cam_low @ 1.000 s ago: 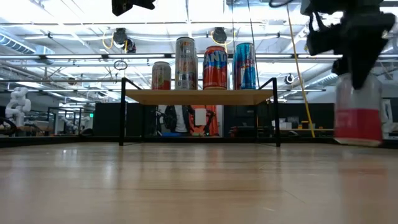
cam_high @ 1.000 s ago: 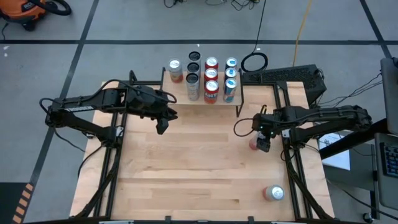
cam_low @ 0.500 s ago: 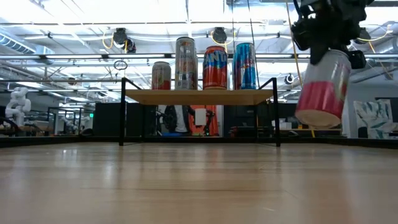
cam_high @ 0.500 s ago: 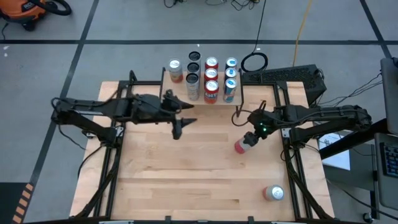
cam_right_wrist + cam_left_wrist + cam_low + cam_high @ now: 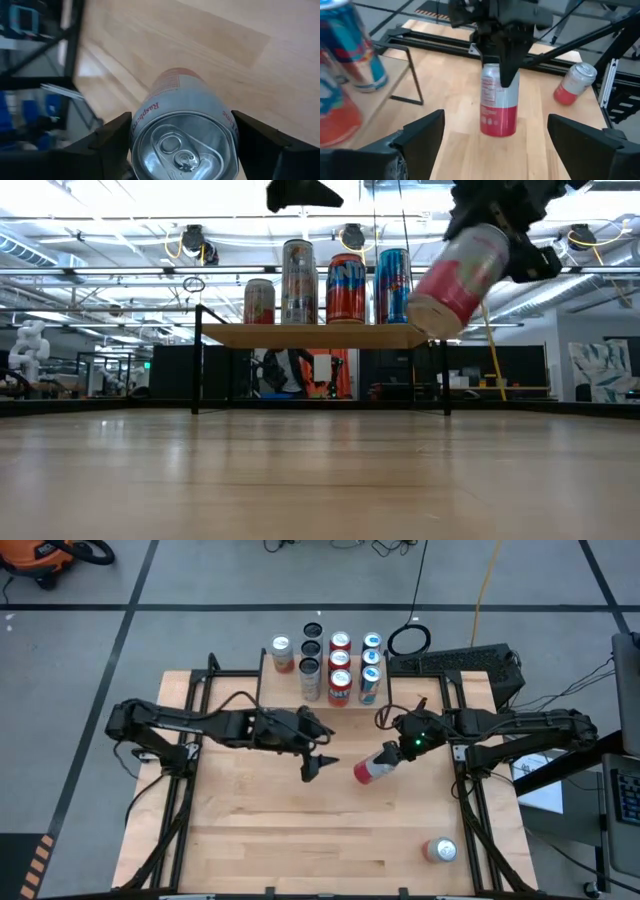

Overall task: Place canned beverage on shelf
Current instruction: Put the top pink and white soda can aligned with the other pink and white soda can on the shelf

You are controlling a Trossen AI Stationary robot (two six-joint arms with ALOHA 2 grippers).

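Note:
A silver-and-red beverage can (image 5: 373,766) hangs tilted over the middle of the table with my right gripper (image 5: 398,748) shut on it. My left gripper (image 5: 318,764) stands open just left of the can's bottom end, short of touching it. In the left wrist view its fingers spread wide either side of the can (image 5: 499,107). The shelf (image 5: 320,335) stands at the table's far edge, with several upright cans (image 5: 340,668) on its top board. My right gripper pinches the can's side wall just below its lid end (image 5: 150,107) between its two fingers (image 5: 107,145), one on each side. The fingers slant down from the table's right. The can hangs clear of the table, tilted, its red bottom end (image 5: 425,310) down and toward the left arm.
Another can (image 5: 440,850) stands upright near the table's front right corner. Black frame rails (image 5: 470,810) run along the table's left and right edges. Bare wood lies between the shelf and the near edge.
My right gripper has risen and gone toward the table's left. It has rolled, so the can has gone from upright near the tabletop to lifted and tilted. My left gripper has moved right and toward the near edge, up to the can, and has opened.

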